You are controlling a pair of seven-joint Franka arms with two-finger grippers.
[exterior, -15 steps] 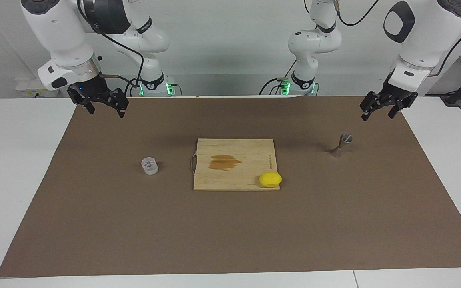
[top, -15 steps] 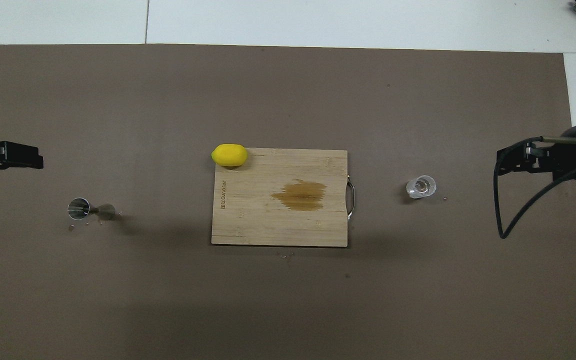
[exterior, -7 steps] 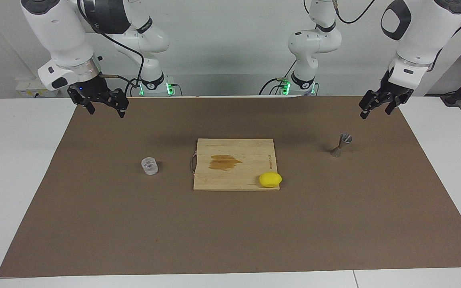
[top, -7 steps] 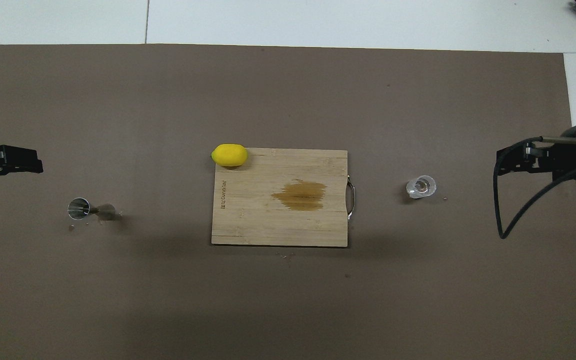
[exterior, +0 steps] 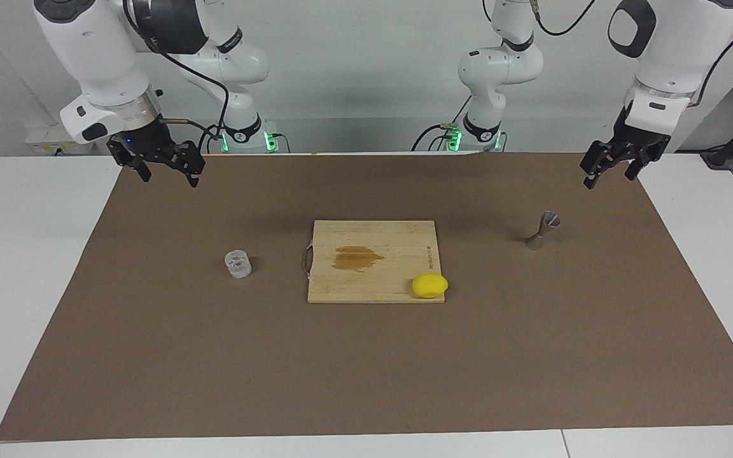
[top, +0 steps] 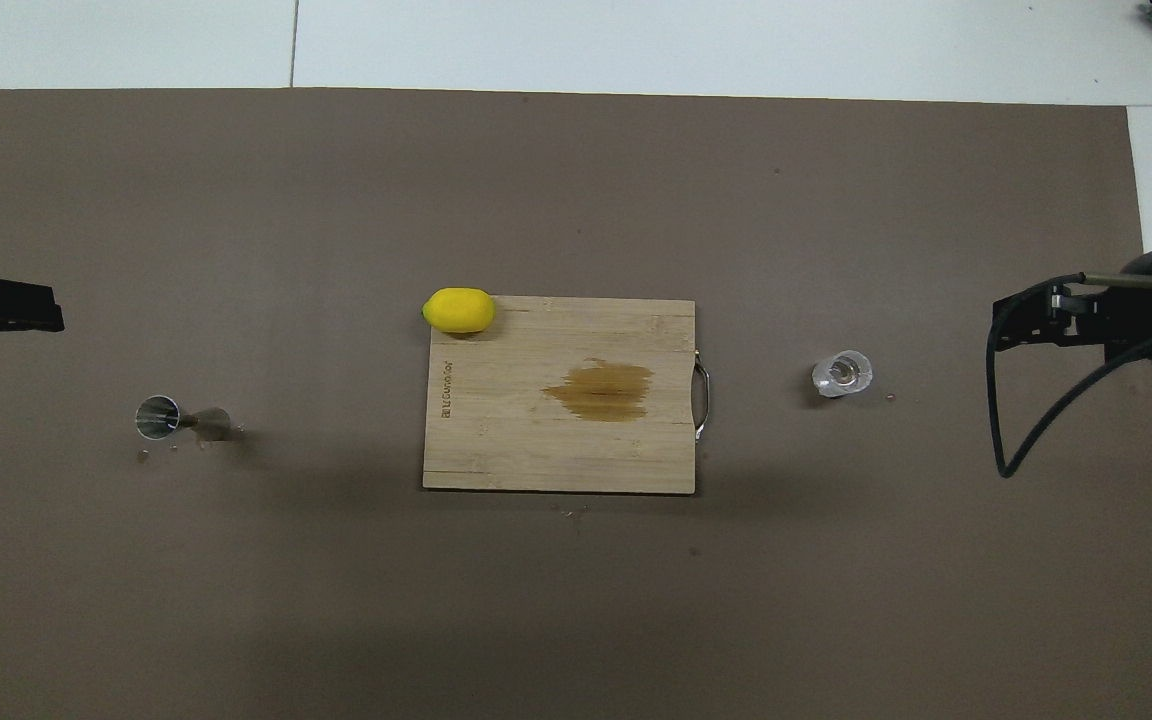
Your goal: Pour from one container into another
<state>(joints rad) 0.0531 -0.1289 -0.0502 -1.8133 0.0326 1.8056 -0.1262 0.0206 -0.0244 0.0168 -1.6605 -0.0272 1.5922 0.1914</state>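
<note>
Clear thick-based glass cup (exterior: 238, 264), hourglass metal jigger (exterior: 543, 231), grainy wooden board (exterior: 373, 261), left pincer (exterior: 614, 166) and right pincer (exterior: 164, 167) both released

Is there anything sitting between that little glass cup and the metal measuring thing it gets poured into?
Yes: the wooden cutting board, with a lemon on its corner, lies between the glass cup and the jigger.
</note>
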